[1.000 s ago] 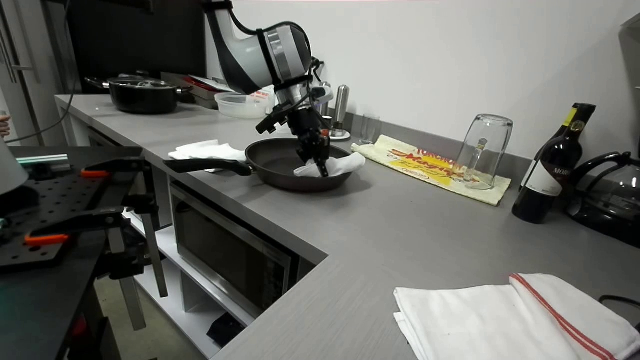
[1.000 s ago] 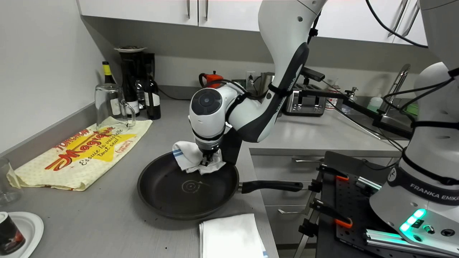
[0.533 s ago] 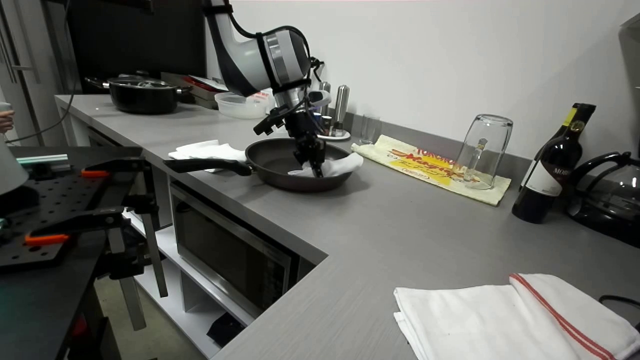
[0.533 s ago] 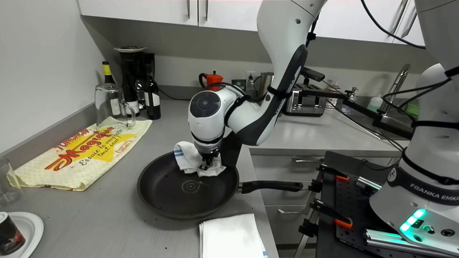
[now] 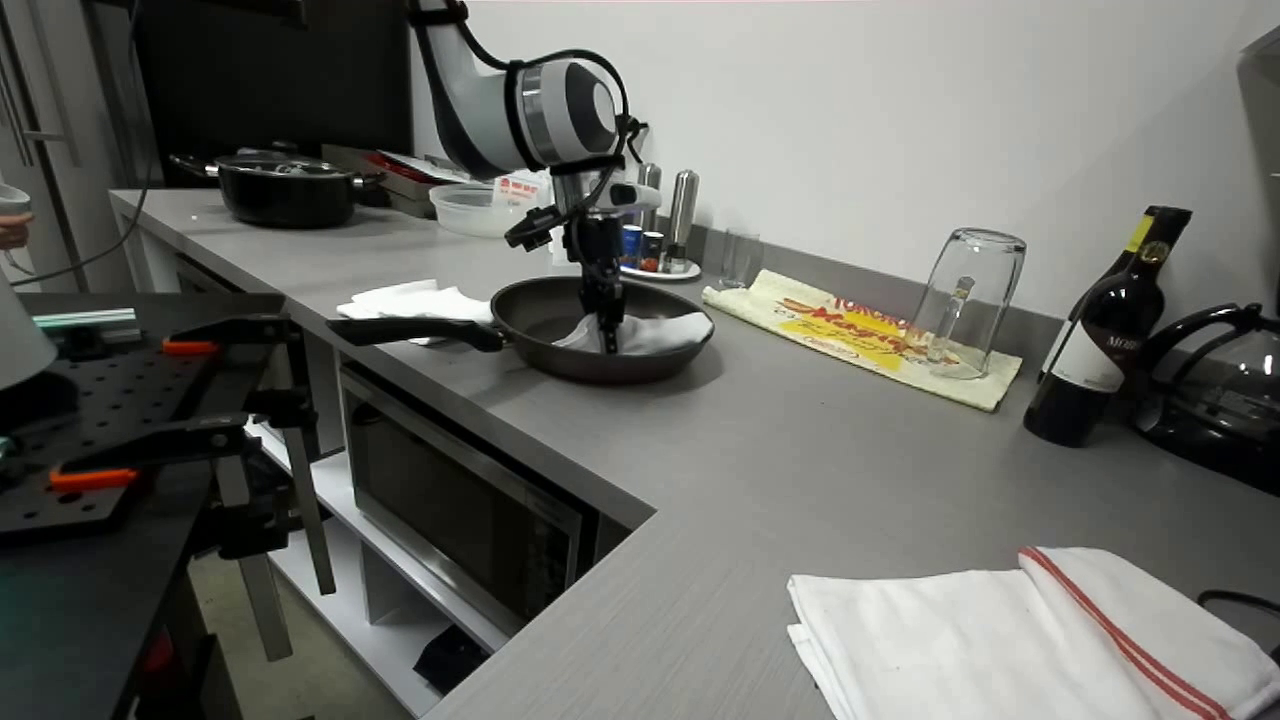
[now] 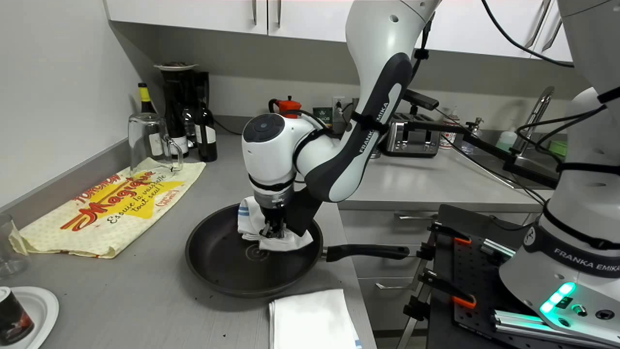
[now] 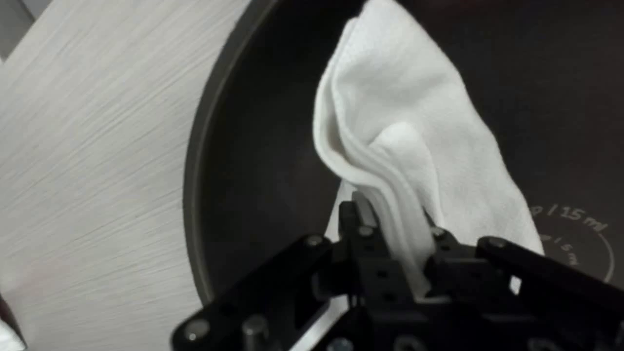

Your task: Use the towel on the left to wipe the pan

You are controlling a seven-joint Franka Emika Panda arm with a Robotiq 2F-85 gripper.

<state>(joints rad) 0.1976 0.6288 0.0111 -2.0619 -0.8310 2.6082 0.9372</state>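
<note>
The black frying pan (image 5: pixel 600 368) sits on the grey counter in both exterior views (image 6: pixel 218 266), its handle (image 6: pixel 368 251) over the counter edge. A white towel with blue stripes (image 6: pixel 248 220) lies bunched inside the pan; it also shows in an exterior view (image 5: pixel 665 335) and in the wrist view (image 7: pixel 414 87). My gripper (image 7: pixel 396 219) is shut on a fold of this towel, with cloth between both fingers. In both exterior views the gripper (image 5: pixel 606 335) points down into the pan (image 7: pixel 263 161), with the towel spread around its fingertips (image 6: pixel 272 232). The towel's underside is hidden.
A folded white towel (image 6: pixel 312 320) lies beside the pan. A yellow printed cloth (image 6: pixel 116 208) bears an upturned glass mug (image 6: pixel 150 143). A plate (image 6: pixel 46 310) with a dark cup stands near the wall. A red-striped towel (image 5: pixel 990 640) lies on the near counter. Bottles (image 5: pixel 1100 340) stand by the wall.
My gripper has moved a short way across the pan, toward its middle and handle side, dragging the towel along. The wrist has become more upright. The pan has not moved.
</note>
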